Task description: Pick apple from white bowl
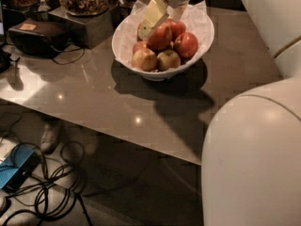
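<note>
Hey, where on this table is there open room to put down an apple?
The glossy grey tabletop is bare in front of the paper-lined white bowl and between it and the black case. The back left is crowded with containers, and the gripper hangs over the red apple in the bowl.

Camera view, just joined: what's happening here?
The robot's end effector hangs over the white bowl on the table, open, fingers just above the red apple on top of the pile. The apple sits in the bowl among the other apples, not yet lifted.
</note>
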Controlling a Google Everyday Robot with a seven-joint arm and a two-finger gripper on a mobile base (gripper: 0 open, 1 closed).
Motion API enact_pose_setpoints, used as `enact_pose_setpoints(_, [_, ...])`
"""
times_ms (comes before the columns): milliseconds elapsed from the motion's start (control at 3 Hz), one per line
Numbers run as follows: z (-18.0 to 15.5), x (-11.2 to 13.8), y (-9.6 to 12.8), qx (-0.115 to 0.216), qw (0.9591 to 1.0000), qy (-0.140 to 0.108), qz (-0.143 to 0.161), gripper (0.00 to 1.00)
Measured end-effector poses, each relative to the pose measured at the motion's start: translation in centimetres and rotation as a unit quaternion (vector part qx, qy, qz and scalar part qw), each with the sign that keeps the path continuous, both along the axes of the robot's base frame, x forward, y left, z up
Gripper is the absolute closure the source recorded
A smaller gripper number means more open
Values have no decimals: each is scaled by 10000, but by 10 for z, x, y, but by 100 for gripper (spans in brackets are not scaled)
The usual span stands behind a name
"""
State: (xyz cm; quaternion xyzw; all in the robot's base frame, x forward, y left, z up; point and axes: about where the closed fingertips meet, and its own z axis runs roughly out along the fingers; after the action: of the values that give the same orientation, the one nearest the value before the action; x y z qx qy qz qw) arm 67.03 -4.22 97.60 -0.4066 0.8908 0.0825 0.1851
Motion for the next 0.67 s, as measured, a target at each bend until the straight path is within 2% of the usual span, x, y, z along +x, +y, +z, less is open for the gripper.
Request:
enact_pose_setpoints(333, [-2, -2, 1, 19, 10000, 45, -37, 22])
enact_pose_setpoints(667, [-3, -2, 1, 19, 10000, 46, -37, 18])
